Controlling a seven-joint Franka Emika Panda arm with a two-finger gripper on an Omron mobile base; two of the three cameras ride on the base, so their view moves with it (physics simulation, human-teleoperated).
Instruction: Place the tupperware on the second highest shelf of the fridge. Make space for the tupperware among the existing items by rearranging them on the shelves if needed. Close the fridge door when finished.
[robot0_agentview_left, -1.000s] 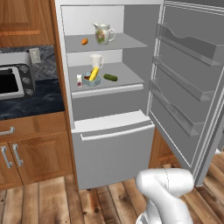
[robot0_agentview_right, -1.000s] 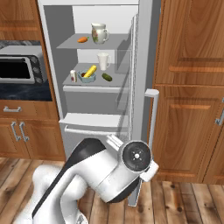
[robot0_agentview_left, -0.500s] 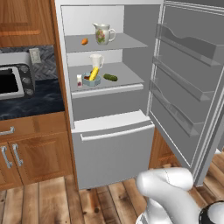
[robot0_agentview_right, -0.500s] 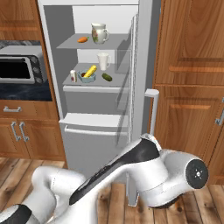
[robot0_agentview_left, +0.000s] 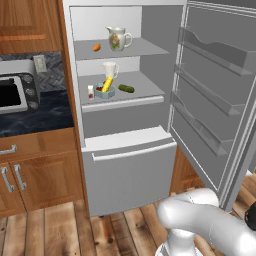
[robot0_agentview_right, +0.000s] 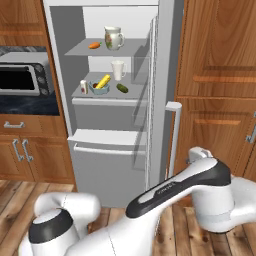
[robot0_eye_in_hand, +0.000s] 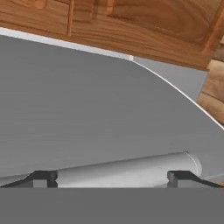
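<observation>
Claw (robot0_eye_in_hand: 112, 177) jaws apart and empty, I faced the fridge door (robot0_agentview_left: 220, 95), still open; tupperware (robot0_agentview_left: 104, 90) already sat on the second highest shelf (robot0_agentview_left: 122, 101).

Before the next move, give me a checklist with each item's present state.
1. Tupperware on the second highest shelf: ok, it sits between the small bottle and the cucumber.
2. Items behind the shelf's front edge: ok.
3. Fridge door closed: not ok, it stands wide open.
4. Claw open and empty: ok.
5. Claw touching the bar handle: cannot tell. The hand view shows the bar between the tips, but contact is unclear.
</observation>
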